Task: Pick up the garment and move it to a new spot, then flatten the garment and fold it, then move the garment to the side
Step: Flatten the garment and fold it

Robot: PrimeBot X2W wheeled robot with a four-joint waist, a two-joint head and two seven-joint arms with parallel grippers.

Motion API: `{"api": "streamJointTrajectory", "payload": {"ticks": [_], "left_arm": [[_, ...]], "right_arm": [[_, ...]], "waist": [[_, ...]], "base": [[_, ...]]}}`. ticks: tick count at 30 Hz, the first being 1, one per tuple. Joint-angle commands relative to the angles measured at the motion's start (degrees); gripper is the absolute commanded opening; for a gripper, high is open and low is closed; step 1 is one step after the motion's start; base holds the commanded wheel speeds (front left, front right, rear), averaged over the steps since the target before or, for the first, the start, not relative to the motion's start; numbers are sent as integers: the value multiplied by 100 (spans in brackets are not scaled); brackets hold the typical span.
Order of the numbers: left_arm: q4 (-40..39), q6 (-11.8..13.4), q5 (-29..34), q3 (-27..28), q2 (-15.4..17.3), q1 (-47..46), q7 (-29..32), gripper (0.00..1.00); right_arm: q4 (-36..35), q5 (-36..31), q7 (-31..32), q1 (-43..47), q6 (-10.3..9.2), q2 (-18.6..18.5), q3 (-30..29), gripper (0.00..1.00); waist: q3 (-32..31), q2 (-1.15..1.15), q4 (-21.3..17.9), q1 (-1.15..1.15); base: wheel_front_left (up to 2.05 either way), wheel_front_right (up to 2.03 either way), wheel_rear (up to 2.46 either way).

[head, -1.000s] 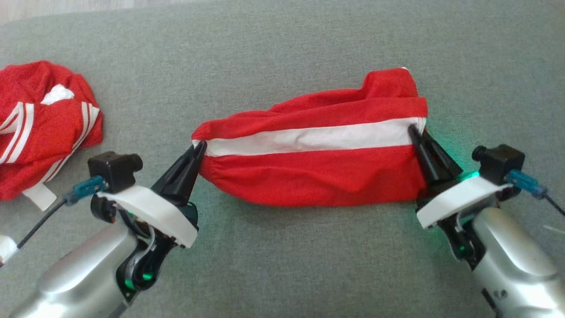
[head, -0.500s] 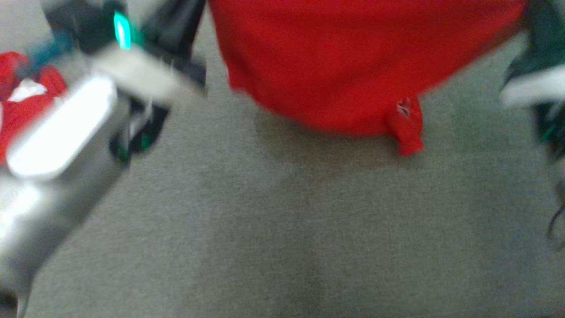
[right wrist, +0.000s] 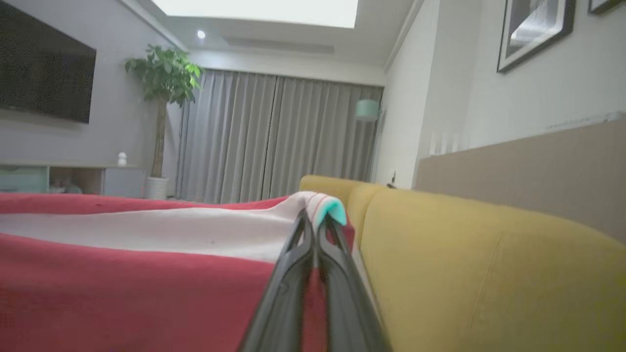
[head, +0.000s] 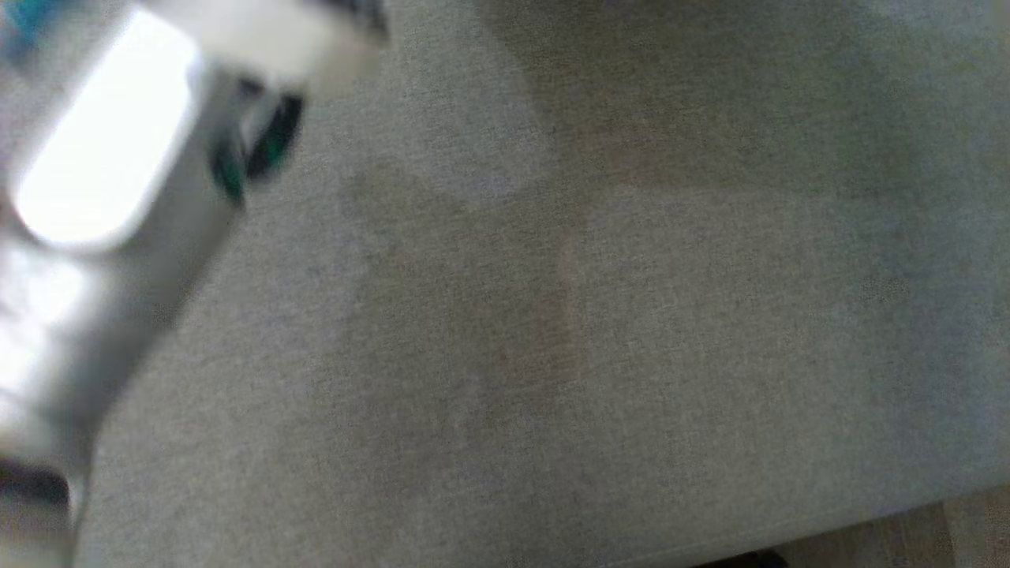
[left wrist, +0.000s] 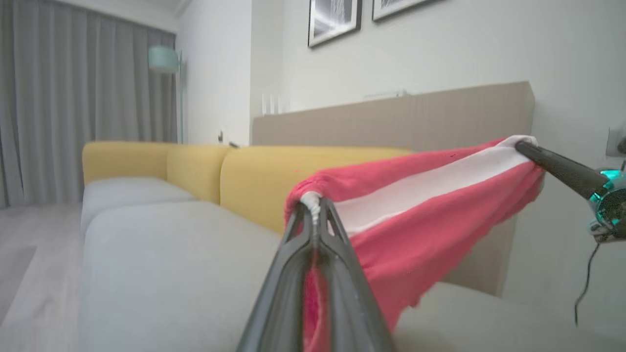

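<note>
The garment point(left wrist: 420, 215) is red with a broad white band, and it hangs stretched in the air between my two grippers above the grey sofa seat. My left gripper point(left wrist: 313, 205) is shut on its white-banded left end. In the left wrist view, the right gripper point(left wrist: 523, 145) pinches the far end of the band. In the right wrist view, the right gripper point(right wrist: 315, 217) is shut on the garment point(right wrist: 122, 274), which spreads to the left. The head view is blurred and shows my left forearm point(head: 102, 197) at the upper left.
The grey sofa seat point(head: 592, 331) lies below, with its front edge and wood floor point(head: 907, 536) at the lower right. Yellow back cushions point(right wrist: 489, 274) stand behind the seat. A beige panel point(left wrist: 415, 122) and white wall rise behind them.
Both grippers have lifted the garment off the seat; it now hangs in the air. The head camera has swung, so the garment has left its view and the second red garment too.
</note>
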Motion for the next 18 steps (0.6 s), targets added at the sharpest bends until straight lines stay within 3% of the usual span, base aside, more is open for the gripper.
{"api": "streamJointTrajectory", "payload": {"ticks": [1, 12, 18], "left_arm": [[-263, 50, 122, 287, 270, 353, -27, 0], [-1198, 88, 1013, 892, 96, 4377, -33, 0], [-1697, 157, 1066, 1044, 185, 6046, -33, 0]], "right_arm": [[-229, -77, -5, 606, 42, 65, 10, 0], [-1325, -229, -5, 4237, 42, 1013, -537, 0], [-2128, -176, 64, 5718, 42, 1101, -707, 0]], "waist": [[-18, 0, 34, -1], [-591, 0, 96, -1], [-930, 0, 72, -1]], "base": [[0, 0, 0], [0, 0, 0], [0, 0, 0]]}}
